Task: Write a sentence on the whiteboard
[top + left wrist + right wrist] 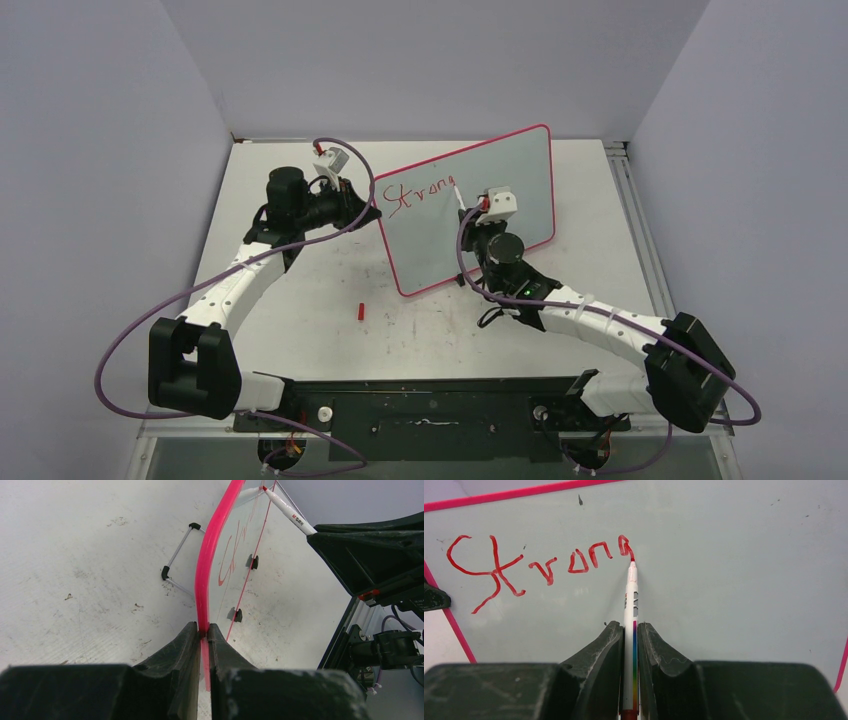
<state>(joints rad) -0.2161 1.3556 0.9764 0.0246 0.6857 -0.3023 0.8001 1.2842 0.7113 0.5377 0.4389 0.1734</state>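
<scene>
With left fingers (187, 645) clamped on the whiteboard (430, 250) rim and right fingers (606, 650) clamped on the marker (630, 605), whose tip is just ahead on the sentence (576, 562), use light, even pressure to finish the "g".

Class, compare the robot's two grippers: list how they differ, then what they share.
The left gripper pinches the pink edge of the whiteboard; the right gripper pinches a marker. The left meets the board edge-on from its side; the right faces it, marker tip on the red lettering. Both are shut on something.
</scene>
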